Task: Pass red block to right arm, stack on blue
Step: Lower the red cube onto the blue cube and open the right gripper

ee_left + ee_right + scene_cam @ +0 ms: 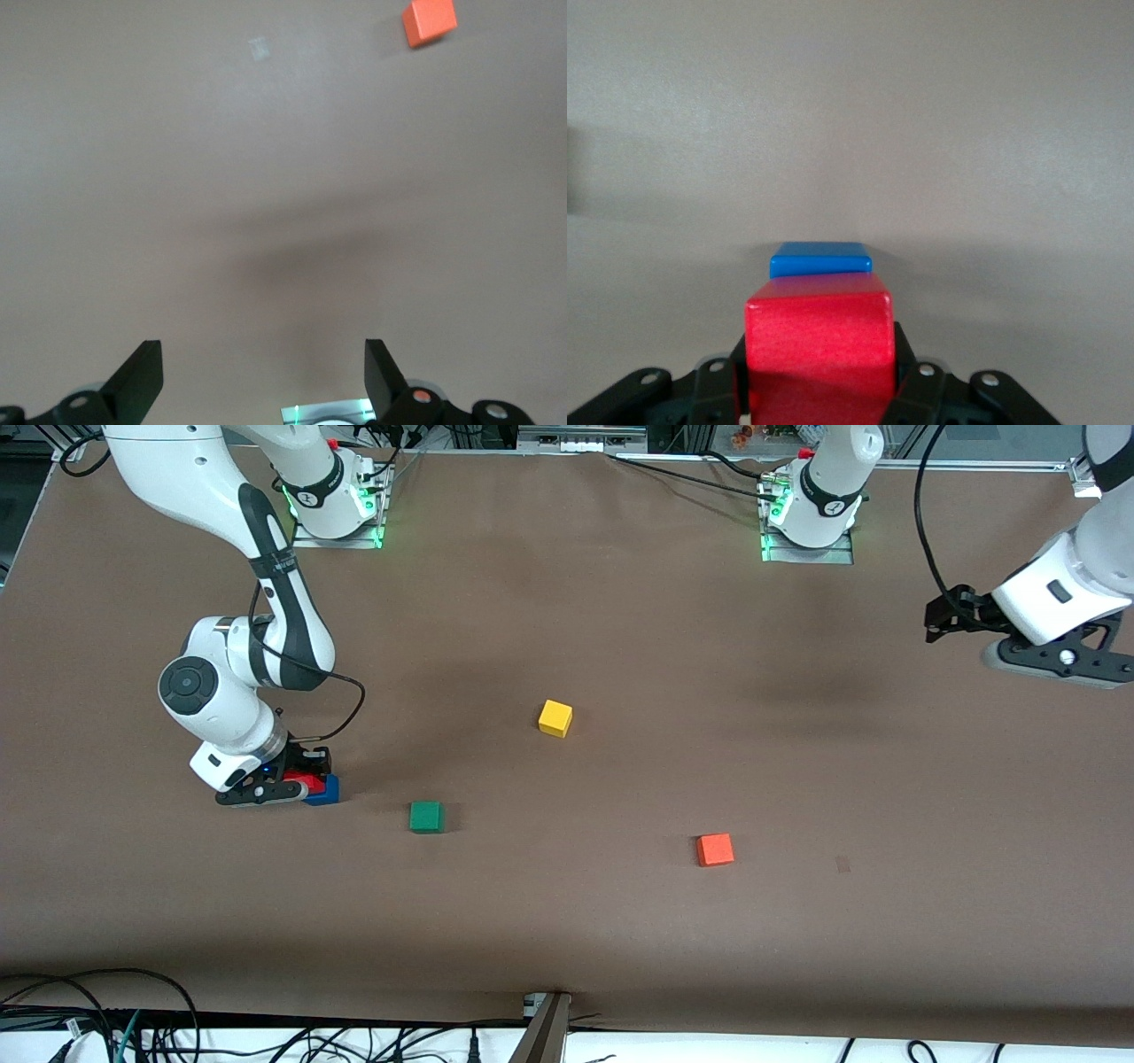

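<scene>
My right gripper (pixel 299 783) is shut on the red block (pixel 304 784), low over the table at the right arm's end. The blue cube (pixel 325 790) sits on the table beneath the red block; I cannot tell whether they touch. In the right wrist view the red block (pixel 819 341) fills the space between the fingers (pixel 911 382), at my right gripper (pixel 819 376), and the blue cube (pixel 820 259) shows just past it. My left gripper (pixel 944 616) is open and empty, held high over the left arm's end of the table; the left wrist view shows it (pixel 262 359) over bare table.
A green cube (pixel 426 816), a yellow cube (pixel 555 717) and an orange-red cube (pixel 715 849) lie apart on the brown table (pixel 567 921). The orange-red cube also shows in the left wrist view (pixel 430 22). Cables run along the table edge nearest the front camera.
</scene>
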Controlling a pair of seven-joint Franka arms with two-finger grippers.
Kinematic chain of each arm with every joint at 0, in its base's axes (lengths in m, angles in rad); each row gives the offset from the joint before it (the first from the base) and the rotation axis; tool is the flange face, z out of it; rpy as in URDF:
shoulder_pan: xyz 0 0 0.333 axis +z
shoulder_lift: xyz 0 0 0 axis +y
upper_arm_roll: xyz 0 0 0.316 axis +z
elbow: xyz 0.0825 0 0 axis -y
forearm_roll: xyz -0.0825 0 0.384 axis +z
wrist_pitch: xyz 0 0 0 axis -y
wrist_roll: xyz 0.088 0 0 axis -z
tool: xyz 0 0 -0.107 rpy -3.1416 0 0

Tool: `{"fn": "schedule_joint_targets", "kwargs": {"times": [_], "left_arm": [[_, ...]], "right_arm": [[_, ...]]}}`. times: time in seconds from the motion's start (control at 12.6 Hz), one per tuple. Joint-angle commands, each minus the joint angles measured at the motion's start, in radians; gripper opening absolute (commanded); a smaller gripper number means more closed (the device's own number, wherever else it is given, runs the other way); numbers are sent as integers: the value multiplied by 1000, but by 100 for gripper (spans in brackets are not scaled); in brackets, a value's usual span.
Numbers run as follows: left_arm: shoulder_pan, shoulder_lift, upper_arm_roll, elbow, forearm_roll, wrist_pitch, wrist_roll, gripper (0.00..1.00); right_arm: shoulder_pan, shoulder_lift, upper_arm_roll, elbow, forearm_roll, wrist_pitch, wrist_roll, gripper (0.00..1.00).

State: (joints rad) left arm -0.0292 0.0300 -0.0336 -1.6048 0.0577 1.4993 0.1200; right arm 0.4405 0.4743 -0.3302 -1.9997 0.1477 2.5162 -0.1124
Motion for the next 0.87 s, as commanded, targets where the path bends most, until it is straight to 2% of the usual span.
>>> {"fn": "schedule_joint_targets", "kwargs": {"times": [0.0, 0.24, 0.32, 0.4, 0.48, 0.79], "left_arm": [[12, -21, -2, -41, 13, 33, -14, 100], [12, -12, -3, -26, -4, 21, -3, 100], [14, -13, 1, -27, -16, 18, -2, 100], [12, -13, 3, -29, -18, 16, -5, 100], [12, -1, 3, -20, -21, 19, -14, 100], [9, 30, -3, 14, -21, 19, -5, 100]], "right_arm": [[4, -5, 0, -14, -16, 23, 20, 0], [4, 1, 2, -16, -16, 29, 20, 7], [6, 1, 2, -14, -16, 29, 20, 16], [4, 3, 0, -14, -16, 27, 20, 47], [4, 1, 0, -13, -16, 27, 19, 97], [3, 1, 0, -11, -16, 24, 17, 100]]}}
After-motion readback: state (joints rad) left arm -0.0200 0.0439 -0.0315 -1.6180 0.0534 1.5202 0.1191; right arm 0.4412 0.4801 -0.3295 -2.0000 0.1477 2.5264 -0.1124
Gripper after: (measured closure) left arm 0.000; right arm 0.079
